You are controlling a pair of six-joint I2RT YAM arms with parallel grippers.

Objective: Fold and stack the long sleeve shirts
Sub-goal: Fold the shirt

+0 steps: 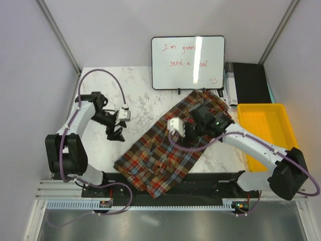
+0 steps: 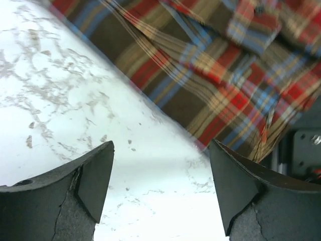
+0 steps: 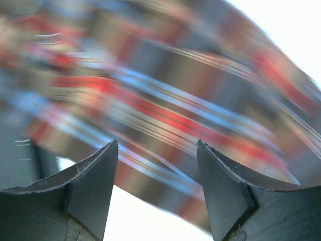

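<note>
Lying diagonally across the bench point(image 1: 135, 103), the shirt point(image 1: 168, 150) is loose, with left gripper point(image 2: 160, 146) and right gripper point(image 3: 157, 145) both spread wide and empty.

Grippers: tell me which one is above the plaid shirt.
The right gripper: its open jaws are above the plaid shirt. The left gripper, also open, is above bare marble table beside the shirt's edge.

The shirt point(image 1: 150, 155) lies across the table point(image 1: 140, 100) centre, whiteboard point(image 1: 188, 63) behind it, bin point(image 1: 266, 120) to its right.

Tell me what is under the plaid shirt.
The plaid shirt lies on the white marble table; its near corner overhangs the black base rail. Anything beneath the cloth is hidden.
</note>
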